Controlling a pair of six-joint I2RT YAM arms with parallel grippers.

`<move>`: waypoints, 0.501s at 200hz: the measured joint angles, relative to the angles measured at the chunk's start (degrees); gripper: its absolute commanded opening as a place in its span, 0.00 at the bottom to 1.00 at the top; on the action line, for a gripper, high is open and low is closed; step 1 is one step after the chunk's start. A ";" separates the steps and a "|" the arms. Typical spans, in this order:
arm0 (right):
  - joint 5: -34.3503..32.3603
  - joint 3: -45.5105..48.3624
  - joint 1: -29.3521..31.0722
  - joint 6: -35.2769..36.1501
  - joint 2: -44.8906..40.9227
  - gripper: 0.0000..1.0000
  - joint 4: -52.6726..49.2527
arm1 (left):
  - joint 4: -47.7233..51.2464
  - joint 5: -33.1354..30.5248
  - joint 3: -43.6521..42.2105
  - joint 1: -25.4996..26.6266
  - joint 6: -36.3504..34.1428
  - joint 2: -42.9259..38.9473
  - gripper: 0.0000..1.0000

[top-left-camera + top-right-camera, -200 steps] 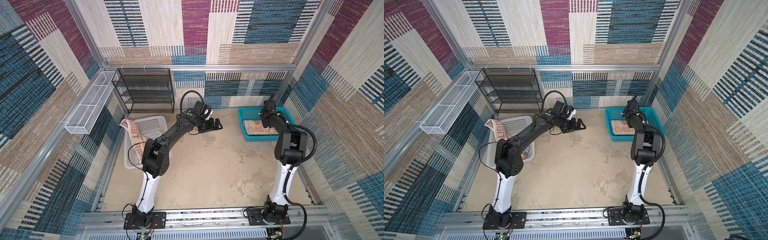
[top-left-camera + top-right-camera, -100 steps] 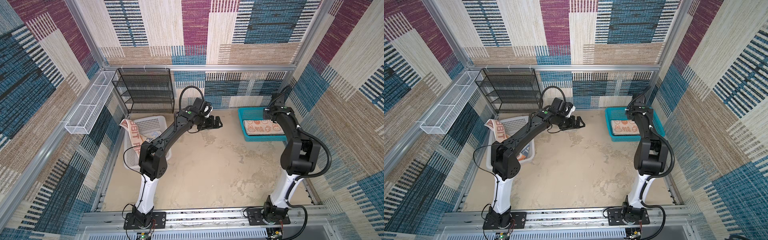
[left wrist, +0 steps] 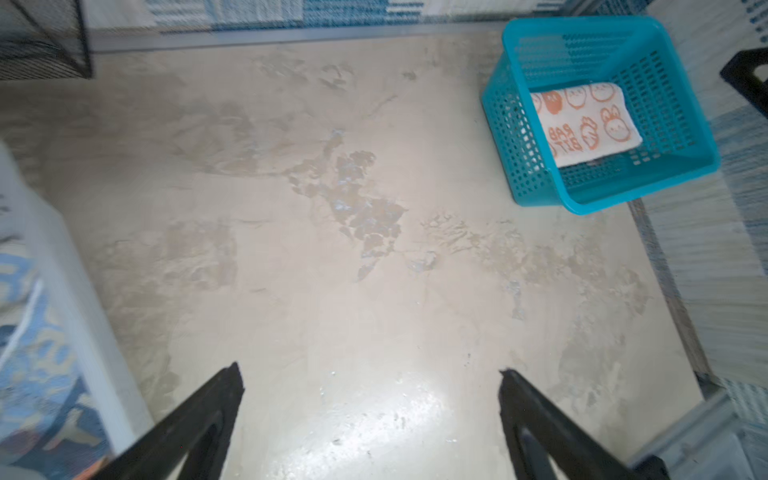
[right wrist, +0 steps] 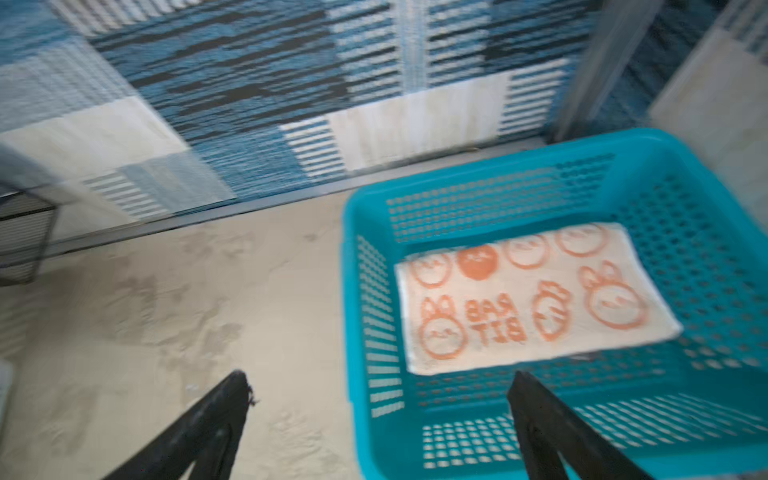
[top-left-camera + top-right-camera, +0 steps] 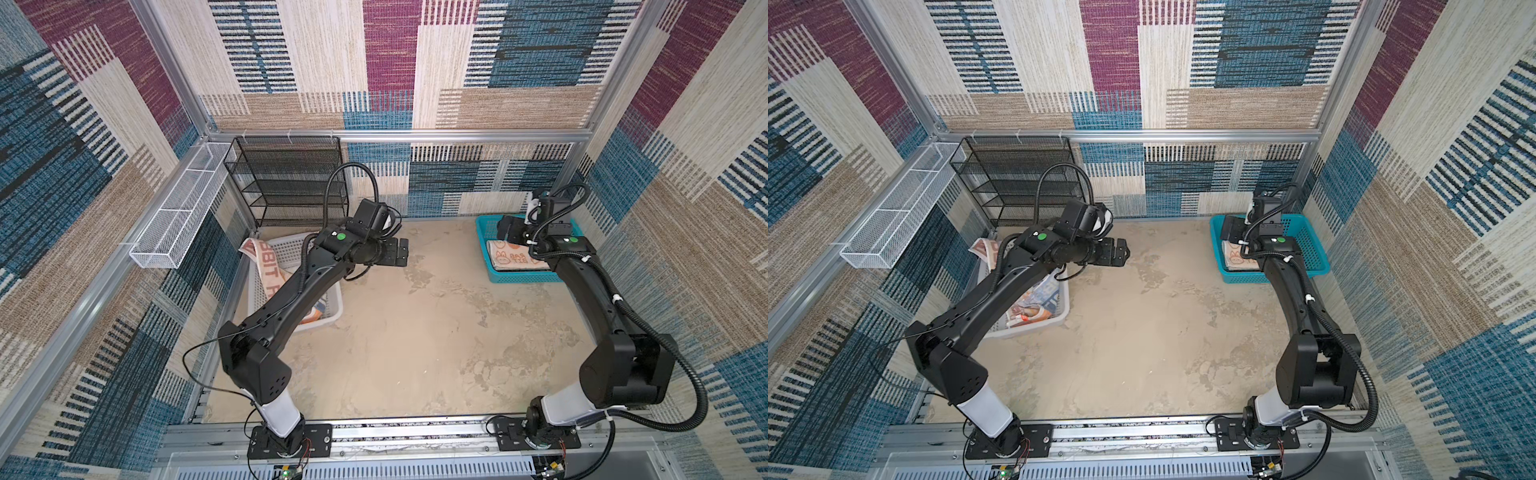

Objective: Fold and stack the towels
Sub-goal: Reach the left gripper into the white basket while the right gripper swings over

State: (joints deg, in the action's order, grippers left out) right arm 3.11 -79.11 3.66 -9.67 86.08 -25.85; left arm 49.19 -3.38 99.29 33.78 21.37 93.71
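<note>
Folded orange-rabbit towel flat in teal basket, lettered towel draped over white basket rim, left gripper spread wide over tabletop, right gripper spread wide above teal basket wall, both empty

Bright even light, floor glare, blurred wrist views

The counter lies bare through its middle; the white basket hems its left edge, under the left arm; the teal basket fills the far right corner, the black mesh rack the far left; the left claw gapes over bare counter.
</note>
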 measured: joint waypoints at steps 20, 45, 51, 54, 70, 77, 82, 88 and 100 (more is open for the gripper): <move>2.47 2.38 7.43 -1.49 -1.42 0.99 2.25 | 1.05 -4.13 -6.40 -1.95 -0.07 -5.46 0.99; 3.69 4.15 16.76 -2.95 -1.57 0.99 5.44 | 2.71 -5.16 -13.09 -9.46 -0.02 -10.19 0.99; 3.78 3.87 19.19 -3.10 -0.98 0.99 6.10 | 2.80 -5.07 -14.51 -11.96 0.00 -10.88 0.99; 3.76 3.58 20.33 -3.10 -0.59 0.99 6.36 | 2.93 -5.03 -15.23 -13.09 0.00 -11.15 0.99; 3.26 1.38 25.42 -2.89 2.08 0.99 7.52 | 3.61 -3.69 -18.18 -19.02 0.00 -11.26 0.99; 3.06 0.20 27.19 -2.32 3.48 0.99 7.69 | 3.93 -3.23 -18.86 -20.76 -0.02 -10.58 0.99; 2.64 -0.76 28.37 -2.01 4.57 0.99 8.00 | 4.11 -2.23 -19.26 -21.94 -0.02 -9.77 0.99; 2.25 -1.77 29.38 -1.79 5.77 0.99 8.28 | 4.11 -1.29 -19.74 -23.37 -0.04 -8.79 0.99; 1.27 -3.67 31.54 -0.48 8.15 0.99 8.87 | 4.11 -0.28 -20.68 -25.70 -0.07 -6.75 0.99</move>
State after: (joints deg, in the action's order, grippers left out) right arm 4.38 -82.78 35.20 -10.15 94.24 -16.97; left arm 53.30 -3.66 78.61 8.08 21.30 86.96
